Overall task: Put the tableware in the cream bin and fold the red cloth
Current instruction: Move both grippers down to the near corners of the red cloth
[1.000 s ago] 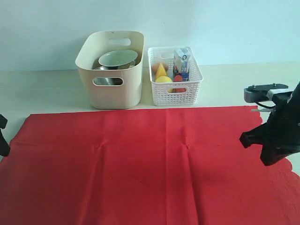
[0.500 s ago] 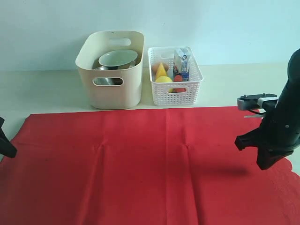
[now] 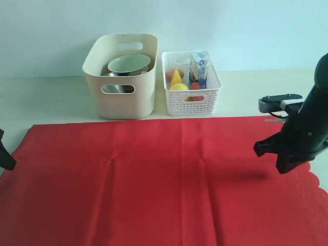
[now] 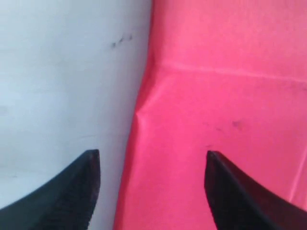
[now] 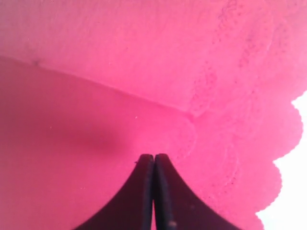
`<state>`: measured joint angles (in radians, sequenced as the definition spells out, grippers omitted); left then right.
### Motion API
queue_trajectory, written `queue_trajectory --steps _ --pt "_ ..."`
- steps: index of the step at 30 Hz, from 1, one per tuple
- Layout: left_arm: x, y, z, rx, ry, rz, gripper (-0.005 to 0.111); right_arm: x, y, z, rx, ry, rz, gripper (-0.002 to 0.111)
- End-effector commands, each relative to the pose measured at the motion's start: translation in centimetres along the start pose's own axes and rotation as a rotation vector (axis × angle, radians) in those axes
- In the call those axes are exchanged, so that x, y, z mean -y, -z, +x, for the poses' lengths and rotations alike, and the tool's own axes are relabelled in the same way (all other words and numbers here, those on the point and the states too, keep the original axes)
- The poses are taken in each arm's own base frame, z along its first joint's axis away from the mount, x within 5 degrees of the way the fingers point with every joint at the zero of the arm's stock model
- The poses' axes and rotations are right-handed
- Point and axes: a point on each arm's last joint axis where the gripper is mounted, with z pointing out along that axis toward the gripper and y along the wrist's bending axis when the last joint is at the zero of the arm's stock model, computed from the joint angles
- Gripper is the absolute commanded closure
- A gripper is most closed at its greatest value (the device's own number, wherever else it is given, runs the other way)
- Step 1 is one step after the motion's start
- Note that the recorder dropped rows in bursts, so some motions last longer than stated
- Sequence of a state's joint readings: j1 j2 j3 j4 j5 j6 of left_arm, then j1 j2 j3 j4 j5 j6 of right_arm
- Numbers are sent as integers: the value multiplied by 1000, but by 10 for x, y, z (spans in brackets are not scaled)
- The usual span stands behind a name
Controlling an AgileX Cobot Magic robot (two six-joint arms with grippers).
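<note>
Hovering over red cloth (image 3: 154,179): right claw (image 5: 154,159) pressed together near scalloped edge (image 5: 271,143), left claw (image 4: 152,153) spread astride opposite edge.

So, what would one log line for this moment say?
cream bin: bowl inside | red cloth: flat, unfolded | left gripper: open | right gripper: shut, over cloth

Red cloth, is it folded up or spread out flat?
Spread out flat. The red cloth lies open in one layer across the table, with only faint crease lines and no edge turned over.
</note>
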<state>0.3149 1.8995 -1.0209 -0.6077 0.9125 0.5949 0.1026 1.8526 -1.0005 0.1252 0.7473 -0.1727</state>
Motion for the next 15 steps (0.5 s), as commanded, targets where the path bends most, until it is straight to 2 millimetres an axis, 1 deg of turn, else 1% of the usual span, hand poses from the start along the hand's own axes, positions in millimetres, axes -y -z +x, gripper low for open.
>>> queue_trajectory --steps 1,9,15 --pt "0 2 -8 9 -20 4 45 4 1 -5 51 -1 16 108" --pt "-7 -12 -9 -54 -2 29 45 6 -20 -4 -13 2 11 108" --pt "-8 -18 -8 -105 0 58 45 6 -21 -5 -7 2 12 108"
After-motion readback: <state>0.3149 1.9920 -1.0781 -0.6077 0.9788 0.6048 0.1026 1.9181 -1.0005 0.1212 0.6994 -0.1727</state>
